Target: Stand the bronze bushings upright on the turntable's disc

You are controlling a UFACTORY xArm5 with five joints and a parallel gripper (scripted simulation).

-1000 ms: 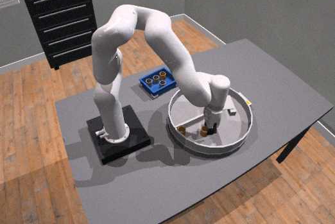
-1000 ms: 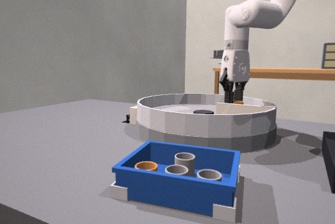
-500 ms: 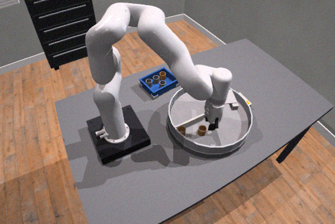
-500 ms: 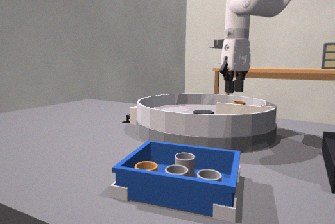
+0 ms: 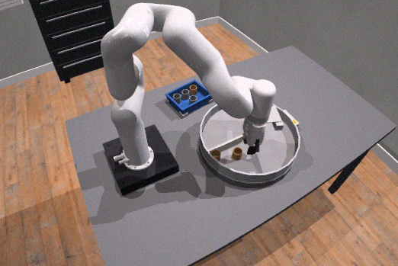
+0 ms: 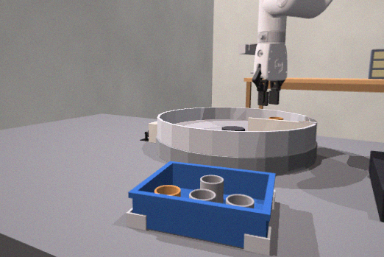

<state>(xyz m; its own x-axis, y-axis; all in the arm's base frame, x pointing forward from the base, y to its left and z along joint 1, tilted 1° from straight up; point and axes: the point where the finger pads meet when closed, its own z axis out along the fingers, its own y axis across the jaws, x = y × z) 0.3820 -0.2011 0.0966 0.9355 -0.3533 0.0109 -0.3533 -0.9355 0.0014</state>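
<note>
The blue crate [image 5: 187, 100] holds one bronze bushing [image 5: 193, 89] and three steel bushings [image 5: 185, 94]. In the exterior view the bronze one [image 6: 167, 190] stands at the crate's [image 6: 202, 200] left, and the steel ones [image 6: 212, 185] stand to its right. Two bronze bushings [image 5: 216, 154] [image 5: 237, 153] stand upright on the turntable's disc [image 5: 247, 145] near its front rim. My gripper [image 5: 253, 148] hangs just right of the nearer one. In the exterior view it [image 6: 268, 99] is raised above the rim, fingers partly apart with nothing between them. The dark hub [image 6: 233, 128] sits at the disc's middle.
A raised white rim [image 6: 235, 141] rings the turntable. A pale bar [image 5: 229, 142] lies across the disc. The arm's black base plate [image 5: 139, 161] sits left of the turntable. A small block sits at the disc's far right edge.
</note>
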